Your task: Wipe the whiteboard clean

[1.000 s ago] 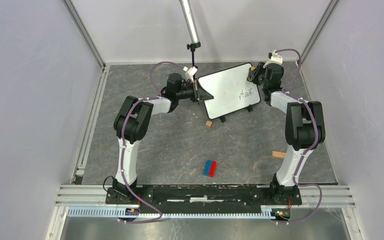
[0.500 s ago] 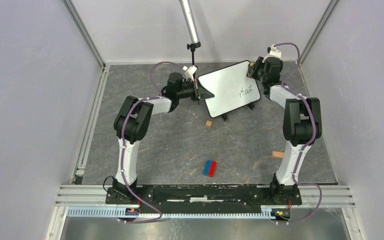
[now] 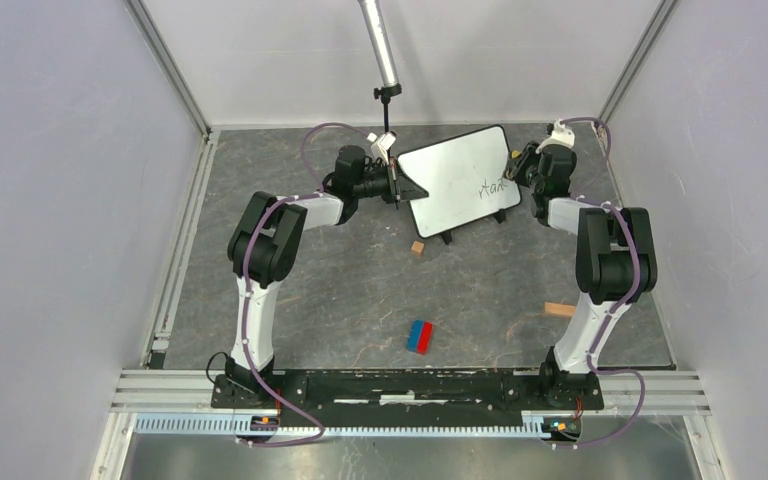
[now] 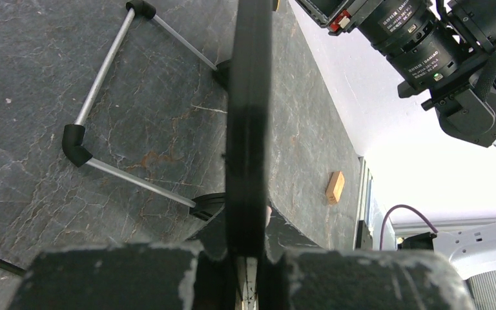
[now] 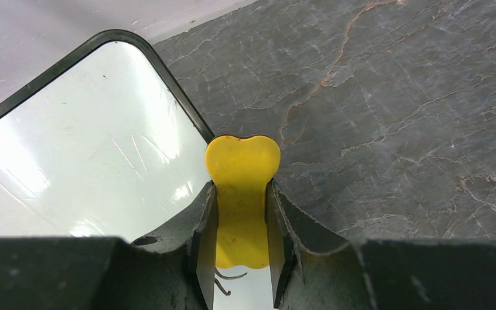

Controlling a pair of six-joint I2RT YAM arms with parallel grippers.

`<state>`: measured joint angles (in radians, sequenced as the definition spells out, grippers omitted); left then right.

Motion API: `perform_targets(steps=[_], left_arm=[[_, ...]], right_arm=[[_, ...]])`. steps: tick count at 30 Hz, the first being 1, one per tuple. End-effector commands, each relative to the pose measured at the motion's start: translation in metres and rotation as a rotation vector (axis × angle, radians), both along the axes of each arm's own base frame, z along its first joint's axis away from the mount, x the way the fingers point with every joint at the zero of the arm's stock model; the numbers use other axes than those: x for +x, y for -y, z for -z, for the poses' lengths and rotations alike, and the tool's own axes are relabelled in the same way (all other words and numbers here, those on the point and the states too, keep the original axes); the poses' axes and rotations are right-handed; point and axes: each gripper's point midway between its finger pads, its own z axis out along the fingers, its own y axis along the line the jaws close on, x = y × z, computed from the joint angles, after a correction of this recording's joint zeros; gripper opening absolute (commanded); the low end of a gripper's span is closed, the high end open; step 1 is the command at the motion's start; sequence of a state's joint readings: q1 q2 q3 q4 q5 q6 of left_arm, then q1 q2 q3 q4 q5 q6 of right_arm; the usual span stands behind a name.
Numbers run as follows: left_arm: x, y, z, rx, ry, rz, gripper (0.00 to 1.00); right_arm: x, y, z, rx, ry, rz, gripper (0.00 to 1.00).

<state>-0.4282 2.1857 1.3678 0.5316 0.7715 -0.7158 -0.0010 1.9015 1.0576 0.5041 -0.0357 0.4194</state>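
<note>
The whiteboard [image 3: 455,178] stands tilted on its small feet at the back of the table, with black handwriting [image 3: 493,186] near its right edge. My left gripper [image 3: 398,187] is shut on the board's left edge, seen edge-on as a black band [image 4: 248,129] between the fingers [image 4: 248,258]. My right gripper [image 3: 516,168] is shut on a yellow eraser [image 5: 242,194], which sits over the board's right corner [image 5: 90,142], just above the writing. A few pen strokes [image 5: 229,279] show under the eraser.
A small wooden cube [image 3: 417,247] lies just in front of the board. A red-and-blue block [image 3: 420,336] sits near the table's front edge and a wooden block [image 3: 557,309] near the right arm. A camera pole [image 3: 380,45] hangs over the back.
The right gripper with the eraser has moved from the board's top right corner a little way down along its right edge. The left arm has held still.
</note>
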Motion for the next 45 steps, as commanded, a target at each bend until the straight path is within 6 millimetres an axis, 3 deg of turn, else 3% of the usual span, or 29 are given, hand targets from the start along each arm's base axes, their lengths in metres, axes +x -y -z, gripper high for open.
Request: perform_targets(steps=[1, 10, 14, 18, 24, 27, 29, 32, 39, 42, 45], left_arm=[[-0.01, -0.024, 0.064, 0.147, -0.192, -0.072, 0.02], [-0.009, -0.024, 0.063, 0.145, -0.192, -0.071, 0.02], [-0.009, -0.024, 0.064, 0.148, -0.194, -0.069, 0.02], [-0.009, -0.024, 0.063, 0.146, -0.192, -0.068, 0.02], [-0.01, -0.023, 0.062, 0.135, -0.195, -0.067, 0.02], [-0.011, -0.022, 0.061, 0.127, -0.196, -0.067, 0.02], [-0.01, -0.022, 0.061, 0.126, -0.196, -0.069, 0.02], [-0.01, -0.021, 0.061, 0.125, -0.196, -0.066, 0.02], [-0.01, -0.022, 0.062, 0.126, -0.195, -0.066, 0.02], [-0.01, -0.021, 0.061, 0.125, -0.196, -0.065, 0.02], [-0.01, -0.022, 0.061, 0.125, -0.196, -0.063, 0.02]], right_arm=[[-0.022, -0.008, 0.049, -0.009, -0.173, -0.041, 0.23], [0.024, -0.035, -0.002, -0.012, -0.062, -0.089, 0.23], [0.026, -0.053, 0.001, -0.023, -0.053, -0.126, 0.23], [0.002, -0.041, 0.023, -0.066, -0.099, -0.095, 0.23], [-0.059, -0.018, 0.055, -0.043, -0.137, 0.011, 0.24], [-0.068, -0.021, 0.059, -0.014, -0.132, 0.015, 0.23], [-0.066, -0.029, 0.058, -0.006, -0.125, 0.003, 0.23], [-0.06, -0.058, 0.046, -0.038, -0.094, -0.058, 0.23], [-0.061, -0.15, 0.008, -0.048, 0.022, -0.235, 0.24], [-0.057, -0.156, 0.005, -0.05, 0.035, -0.242, 0.24], [-0.049, -0.133, 0.014, -0.076, 0.0, -0.191, 0.24]])
